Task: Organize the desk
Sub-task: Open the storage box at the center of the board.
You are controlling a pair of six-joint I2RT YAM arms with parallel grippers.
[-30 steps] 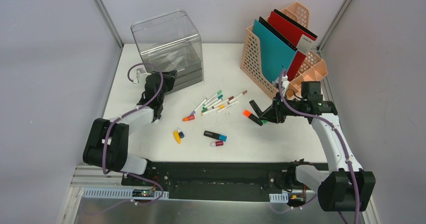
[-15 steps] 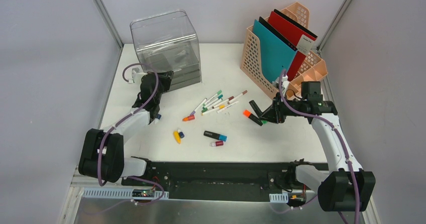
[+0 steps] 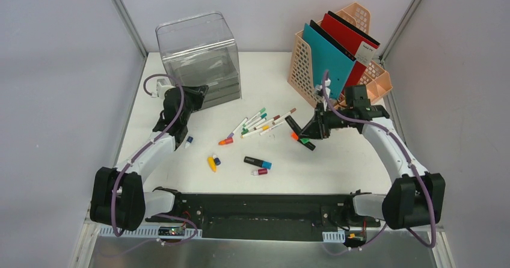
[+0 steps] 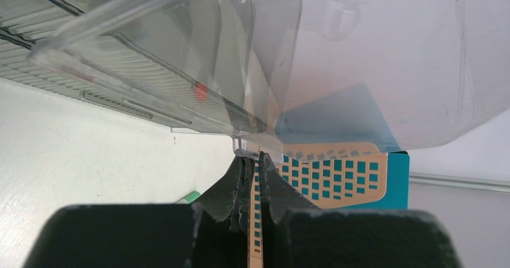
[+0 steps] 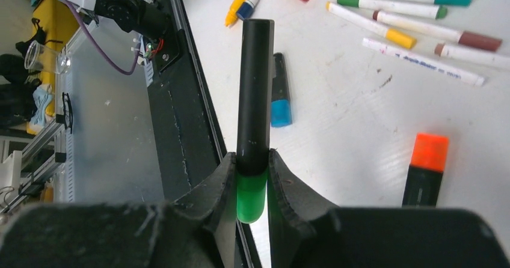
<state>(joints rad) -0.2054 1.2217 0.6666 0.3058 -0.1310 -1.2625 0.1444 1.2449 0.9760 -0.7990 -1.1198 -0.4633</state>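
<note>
Top external view, items as found:

- Desk (image 3: pixel 337 166): white top filling the middle of the view, between grey walls, with a black rail (image 3: pixel 252 211) along the near edge where both arms are mounted.
- Clear drawer box (image 3: pixel 201 51): far left corner of the desk, upright.
- Peach file rack (image 3: pixel 304 70): far right corner, holding a teal folder (image 3: pixel 328 57) and a red folder (image 3: pixel 349 36), both leaning.
- Loose pens (image 3: pixel 261 121): a fanned cluster at mid-desk, lying flat.
- Yellow marker (image 3: pixel 211 163) and black-and-blue highlighter (image 3: pixel 257 161): nearer the rail, apart from each other.
- Orange-capped highlighter (image 3: pixel 299 139): flat on the desk just beside the right gripper.
- Left gripper (image 3: pixel 195 94): at the lower front of the drawer box. In the left wrist view the jaws are pressed nearly together, tips just under a clear lip of the box; whether they pinch that lip cannot be told.
- Right gripper (image 3: pixel 313 130): above the desk in front of the rack. In the right wrist view the jaws clamp a black highlighter with a green cap (image 5: pixel 254 88) near its green end, barrel pointing away from the fingers.
</note>
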